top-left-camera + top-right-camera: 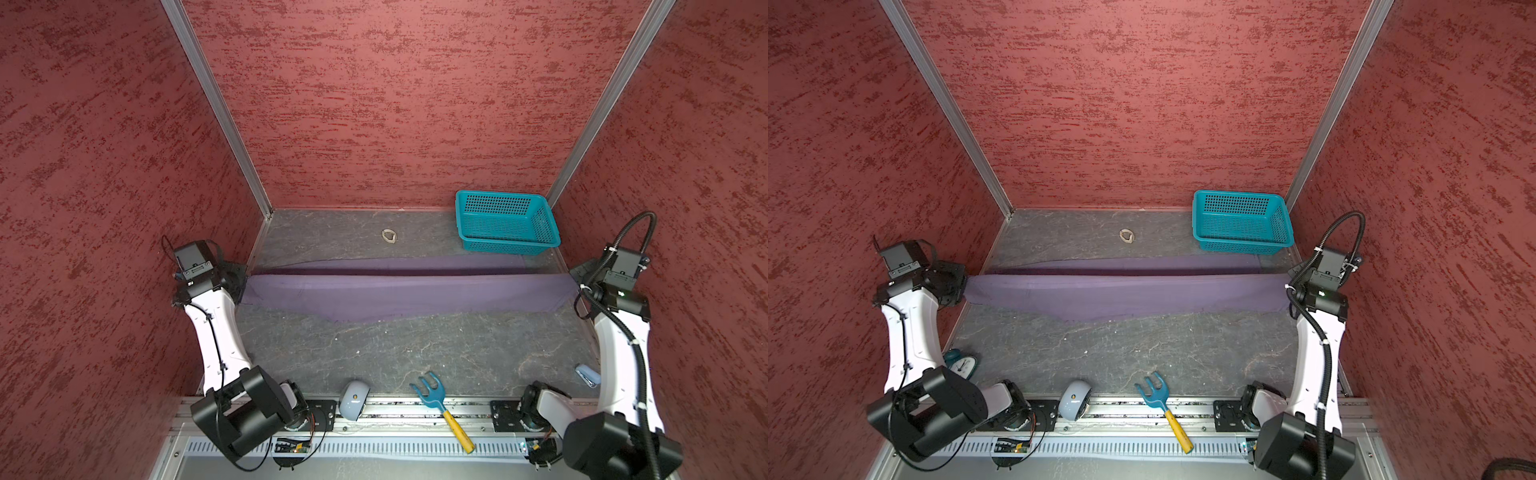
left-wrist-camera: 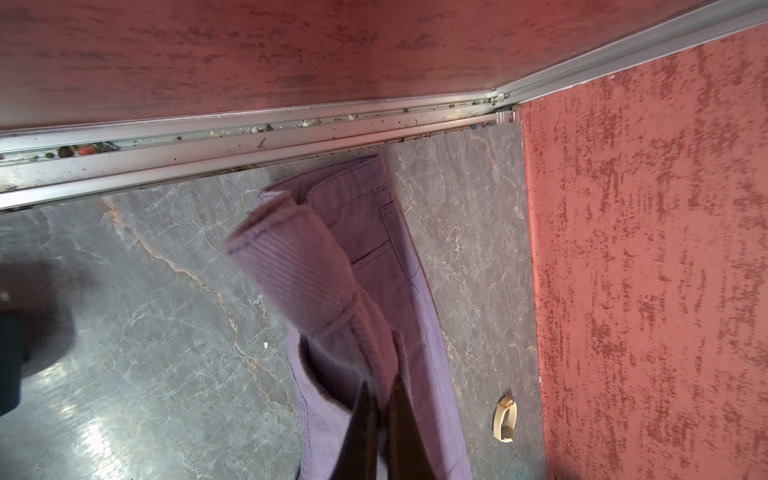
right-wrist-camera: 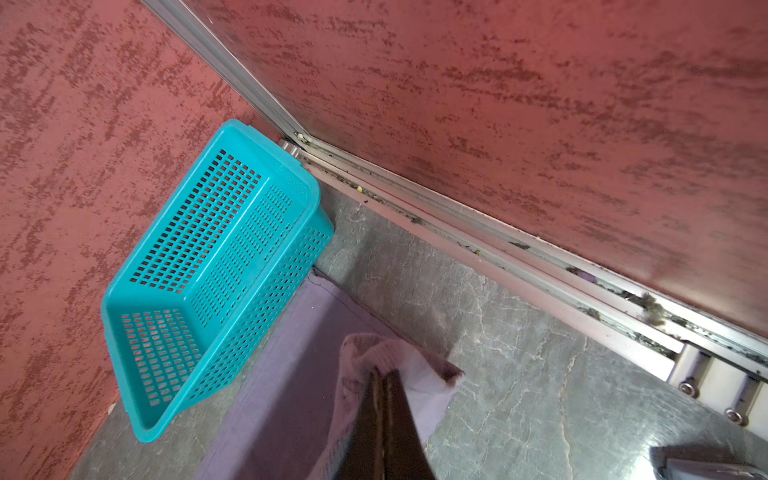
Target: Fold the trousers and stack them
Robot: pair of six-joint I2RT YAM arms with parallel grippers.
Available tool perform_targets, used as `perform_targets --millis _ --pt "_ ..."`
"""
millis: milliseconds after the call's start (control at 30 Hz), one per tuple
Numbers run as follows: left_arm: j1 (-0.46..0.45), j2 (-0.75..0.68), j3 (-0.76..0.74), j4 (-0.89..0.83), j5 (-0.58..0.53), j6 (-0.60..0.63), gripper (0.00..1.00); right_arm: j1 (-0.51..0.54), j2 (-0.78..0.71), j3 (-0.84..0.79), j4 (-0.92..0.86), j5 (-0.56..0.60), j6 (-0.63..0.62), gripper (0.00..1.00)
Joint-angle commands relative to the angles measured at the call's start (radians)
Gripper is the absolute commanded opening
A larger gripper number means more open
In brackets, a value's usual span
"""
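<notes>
Lavender cloth trousers (image 1: 407, 291) span left gripper (image 2: 380, 384) to right gripper (image 3: 382, 374); only wrist views show both pinching them. Teal mesh plastic basket (image 1: 511, 245) beside the right gripper lies bare.

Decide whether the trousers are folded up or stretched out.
Stretched out: the left gripper and right gripper pinch opposite ends of the trousers.

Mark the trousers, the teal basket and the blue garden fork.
trousers (image 1: 407, 293): in a top view, middle of the stretched cloth.
teal basket (image 1: 507, 245): in a top view, its near wall.
blue garden fork (image 1: 434, 395): in a top view, its pronged head.
</notes>
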Motion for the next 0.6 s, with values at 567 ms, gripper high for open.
perform_targets --millis 567 --pt "0.041 -0.015 -0.012 0.090 -0.046 0.017 0.00 -0.050 0.053 -0.036 0.104 0.064 0.010 0.00"
